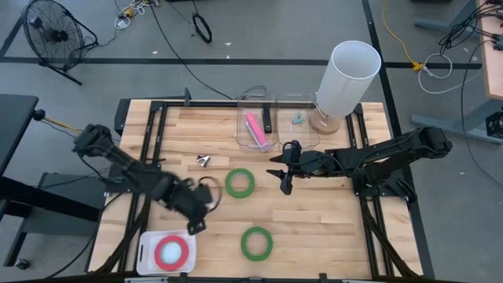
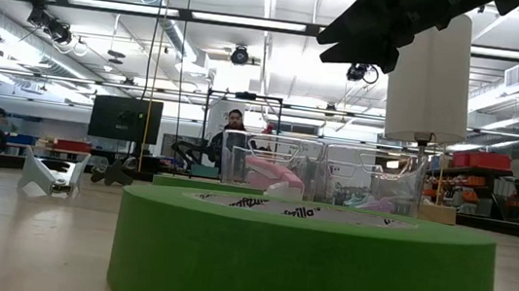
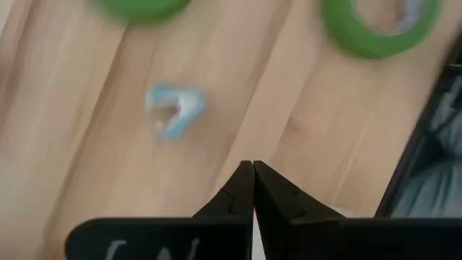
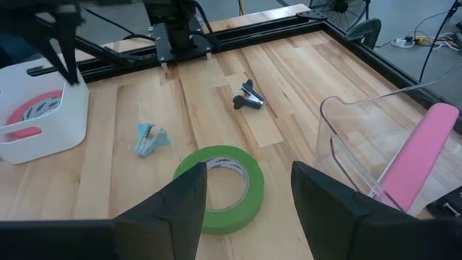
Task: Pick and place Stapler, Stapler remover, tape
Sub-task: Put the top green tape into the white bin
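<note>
Take the white bin as your landmark. From above, you see the pink roll lying flat inside it, and the left gripper hanging just above and beside its upper right corner. That view blurs the fingers; the left wrist camera shows you them pressed together tip to tip, holding nothing.

One green roll lies on the table to the right of the bin; the second green roll lies farther up, toward the two clear tubs. The lower middle of the low camera's view is filled by a green roll.

The right gripper hovers well away from the bin, just right of the upper green roll. Its own camera shows you the fingers spread wide and empty, with that green roll on the table between and ahead of them.

The pink stapler lies in the left clear tub. A dark stapler remover sits on the table left of the upper green roll. The wrist and low cameras show you a pale blue remover on the wood; the left arm hides it from above. The white cylinder stands beside the right tub.
</note>
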{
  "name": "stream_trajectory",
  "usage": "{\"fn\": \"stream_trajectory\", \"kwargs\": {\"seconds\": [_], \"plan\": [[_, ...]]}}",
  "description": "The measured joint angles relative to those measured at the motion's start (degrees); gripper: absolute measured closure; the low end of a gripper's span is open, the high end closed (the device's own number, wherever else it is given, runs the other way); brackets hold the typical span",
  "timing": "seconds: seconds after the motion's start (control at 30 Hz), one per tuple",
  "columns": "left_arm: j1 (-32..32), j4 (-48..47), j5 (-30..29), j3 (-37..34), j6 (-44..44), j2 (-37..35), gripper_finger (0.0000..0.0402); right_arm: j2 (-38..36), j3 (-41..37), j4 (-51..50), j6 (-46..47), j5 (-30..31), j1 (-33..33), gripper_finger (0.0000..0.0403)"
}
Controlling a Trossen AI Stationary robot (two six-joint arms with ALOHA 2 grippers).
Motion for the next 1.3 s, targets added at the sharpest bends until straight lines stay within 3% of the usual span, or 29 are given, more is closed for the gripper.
{"fn": "stream_trajectory", "kwargs": {"seconds": [0.2, 0.33, 0.6, 0.77, 1.03, 1.3], "plan": [[8.4, 10.6, 2.0, 0.0, 30.4, 2.3, 0.0359, 0.0, 0.0, -0.1, 0.0, 0.0, 0.0, 0.0202], [12.1, 13.3, -1.0, 0.0, 40.3, 4.0, 0.0315, 0.0, 0.0, -0.4, 0.0, -0.1, 0.0, 0.0202], [18.2, 14.5, -4.5, 0.0, 46.5, 10.3, 0.0216, 0.0, 0.0, -0.9, 0.5, -0.2, 0.0, 0.0202], [20.1, 17.8, -6.7, 0.0, 50.0, 15.9, 0.0175, 0.0, 0.0, -0.9, 0.6, -0.2, 0.0, 0.0202], [21.9, 19.2, -7.0, 0.0, 48.3, 22.6, 0.0159, 0.0, 0.0, -1.1, 0.6, -0.2, 0.0, 0.0202], [22.2, 20.6, -4.8, 0.1, 47.1, 23.4, 0.0158, 0.0, 0.0, -1.1, 0.6, -0.2, 0.0, 0.0202]]}}
